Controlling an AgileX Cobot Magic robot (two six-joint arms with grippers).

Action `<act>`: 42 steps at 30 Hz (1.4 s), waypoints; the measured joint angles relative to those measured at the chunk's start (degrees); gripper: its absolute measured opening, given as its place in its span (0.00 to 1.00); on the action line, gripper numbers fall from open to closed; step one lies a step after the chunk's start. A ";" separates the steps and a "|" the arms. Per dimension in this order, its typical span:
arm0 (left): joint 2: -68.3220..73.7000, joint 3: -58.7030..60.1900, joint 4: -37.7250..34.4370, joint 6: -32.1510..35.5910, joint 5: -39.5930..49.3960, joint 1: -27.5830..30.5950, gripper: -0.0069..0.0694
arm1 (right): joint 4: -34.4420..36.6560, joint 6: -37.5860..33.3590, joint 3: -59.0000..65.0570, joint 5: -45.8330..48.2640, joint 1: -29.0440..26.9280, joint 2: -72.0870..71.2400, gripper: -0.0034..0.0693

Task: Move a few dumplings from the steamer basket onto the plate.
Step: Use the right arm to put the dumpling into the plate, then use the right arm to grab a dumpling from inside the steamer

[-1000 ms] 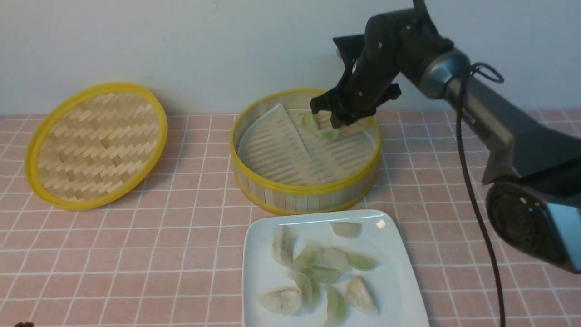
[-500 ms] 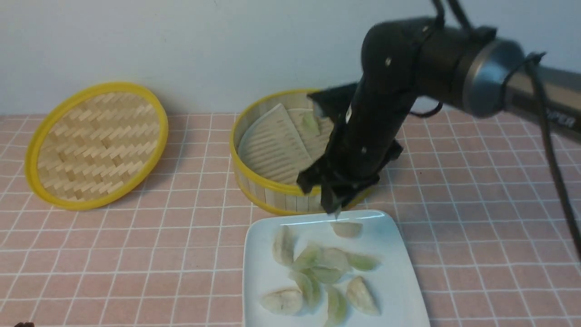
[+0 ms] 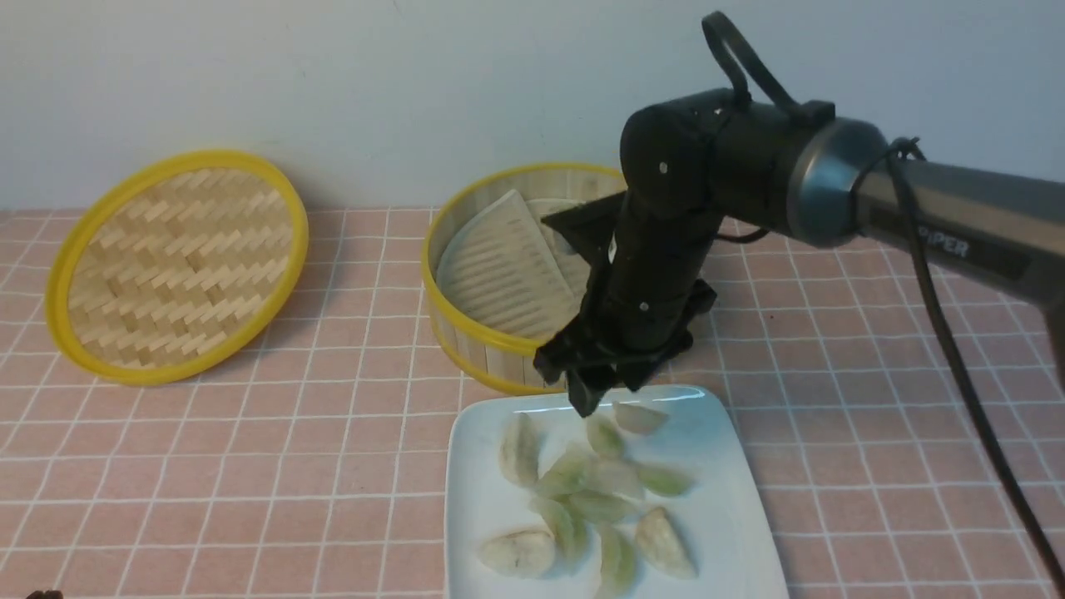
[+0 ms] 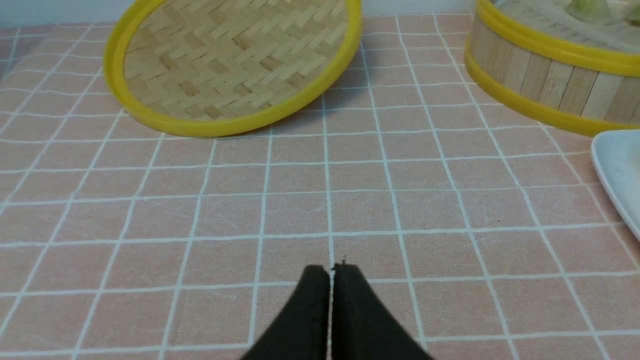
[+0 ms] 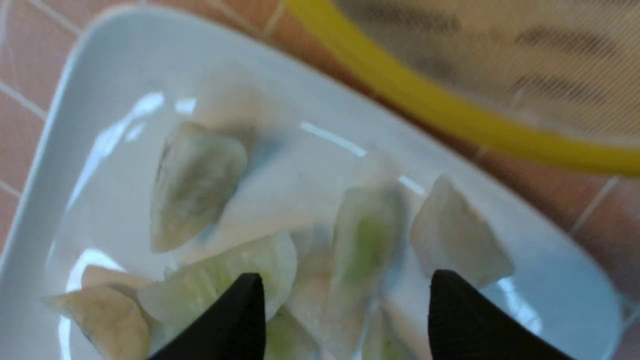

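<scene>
The right gripper (image 3: 603, 399) is open and empty over the plate's (image 3: 482, 416) far side. Many dumplings (image 3: 517, 552) lie there; some perhaps remain in the basket (image 3: 491, 337), partly hidden.

The right arm reaches inward, its gripper (image 5: 345, 305) pointing down with jaws apart; the left gripper (image 4: 331, 280) is closed.

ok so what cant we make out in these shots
- Far right side of the round bamboo steamer basket: front view, behind the black right gripper.
- Near edge of the glossy white squarish plate: front view, cut off by the bottom edge.
- Whole left gripper: left wrist view, only its black fingertips clear the bottom edge.
</scene>
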 joint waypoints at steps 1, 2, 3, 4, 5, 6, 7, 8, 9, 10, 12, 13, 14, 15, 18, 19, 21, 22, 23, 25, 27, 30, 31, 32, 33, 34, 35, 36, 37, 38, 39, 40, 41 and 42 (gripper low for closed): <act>0.00 0.00 0.00 0.00 0.00 0.00 0.08 | -0.92 -0.07 -1.70 -0.26 -0.09 0.12 0.62; 0.00 0.00 0.00 0.00 0.00 0.00 0.08 | -2.19 -0.07 -4.69 -1.03 -0.57 0.29 0.63; 0.00 0.00 0.00 0.00 0.00 0.00 0.08 | -2.71 -0.07 -6.40 -1.34 -0.79 0.54 0.63; 0.00 0.00 -0.05 0.00 0.00 0.00 0.08 | -3.44 -0.11 -9.58 -2.11 -1.48 1.21 0.63; 0.00 0.00 -0.05 0.00 0.00 0.00 0.08 | -3.96 -0.18 -13.00 -2.40 -2.44 2.22 0.64; 0.00 0.00 -0.05 0.00 0.00 0.00 0.08 | -4.28 -0.35 -16.51 -2.52 -3.78 3.91 0.64; 0.00 0.00 -0.05 0.00 0.00 0.00 0.08 | -4.34 -0.41 -17.90 -2.52 -4.27 4.24 0.64; 0.00 0.00 -0.05 0.00 0.00 0.00 0.08 | -4.74 -0.87 -23.34 -2.52 -5.92 7.37 0.64; 0.00 0.00 -0.05 0.00 0.00 0.00 0.08 | -4.84 -0.88 -23.99 -2.52 -6.36 8.25 0.64; 0.00 0.00 -0.05 0.00 0.00 0.00 0.08 | -5.09 -1.45 -28.28 -2.47 -7.77 11.53 0.64; 0.00 0.00 -0.05 0.00 0.00 0.00 0.08 | -5.26 -1.87 -32.03 -2.42 -8.88 14.90 0.64; 0.00 0.00 -0.05 0.00 0.00 0.00 0.08 | -5.37 -2.19 -34.82 -2.29 -9.51 17.68 0.64; 0.00 0.00 -0.05 0.00 0.00 0.00 0.08 | -5.46 -2.45 -38.25 -2.34 -9.97 21.11 0.64; 0.00 0.00 -0.05 0.00 0.00 0.00 0.08 | -5.55 -2.55 -39.23 -2.41 -10.04 22.62 0.64; 0.00 0.00 -0.05 0.00 0.00 0.00 0.08 | -5.59 -3.78 -42.06 -3.57 -10.08 26.02 0.64; 0.00 0.00 -0.05 0.00 0.00 0.00 0.08 | -5.66 -4.47 -42.82 -4.42 -10.08 27.16 0.64; 0.00 0.00 -0.05 0.00 0.00 0.00 0.08 | -6.51 -4.93 -43.69 -6.89 -10.03 28.91 0.64; 0.00 0.00 -0.05 0.00 0.00 0.00 0.08 | -7.55 -4.92 -43.84 -7.63 -10.03 29.24 0.64; 0.00 0.00 -0.05 0.00 0.00 0.00 0.08 | -8.78 -4.68 -43.88 -8.39 -10.03 29.38 0.64; 0.00 0.00 -0.05 0.00 0.00 0.00 0.08 | -11.17 -3.67 -44.02 -9.06 -10.03 29.38 0.64; 0.00 0.00 -0.05 0.00 0.00 0.00 0.08 | -12.77 -2.69 -44.37 -9.33 -10.03 29.38 0.64; 0.00 0.00 -0.05 0.00 0.00 0.00 0.08 | -13.86 -1.37 -44.55 -8.81 -10.33 29.38 0.64; 0.00 0.00 -0.05 0.00 0.00 0.00 0.08 | -13.86 -1.32 -44.55 -8.45 -10.40 29.38 0.64; 0.00 0.00 -0.05 0.00 0.00 0.00 0.08 | -13.78 -1.26 -44.55 -8.26 -10.45 29.38 0.64; 0.00 0.00 -0.05 0.00 0.00 0.00 0.08 | -13.54 -1.22 -44.55 -8.26 -10.61 29.38 0.64; 0.00 0.00 -0.05 0.00 0.00 0.00 0.08 | -13.16 -1.15 -44.55 -8.26 -10.65 29.38 0.64; 0.00 0.00 -0.05 0.00 0.00 0.00 0.08 | -12.72 -0.93 -44.55 -8.26 -10.80 29.38 0.64; 0.00 0.00 -0.05 0.00 0.00 0.00 0.08 | -12.57 -0.86 -44.55 -8.26 -10.80 29.38 0.64; 0.00 0.00 -0.05 0.00 0.00 0.00 0.08 | -12.40 -0.71 -44.55 -8.26 -10.98 29.38 0.64; 0.00 0.00 -0.05 0.00 0.00 0.00 0.08 | -11.75 -0.39 -44.55 -8.26 -11.15 29.38 0.64; 0.00 0.00 -0.05 0.00 0.00 0.00 0.08 | -11.54 -0.30 -44.55 -8.26 -11.26 29.38 0.64; 0.00 0.00 -0.05 0.00 0.00 0.00 0.08 | -10.99 -0.25 -44.55 -8.26 -11.38 29.38 0.64; 0.00 0.00 -0.05 0.00 0.00 0.00 0.08 | -10.65 -0.25 -44.55 -8.26 -11.47 29.38 0.64; 0.00 0.00 -0.05 0.00 0.00 0.00 0.08 | -10.13 -0.36 -44.55 -8.26 -11.59 29.38 0.64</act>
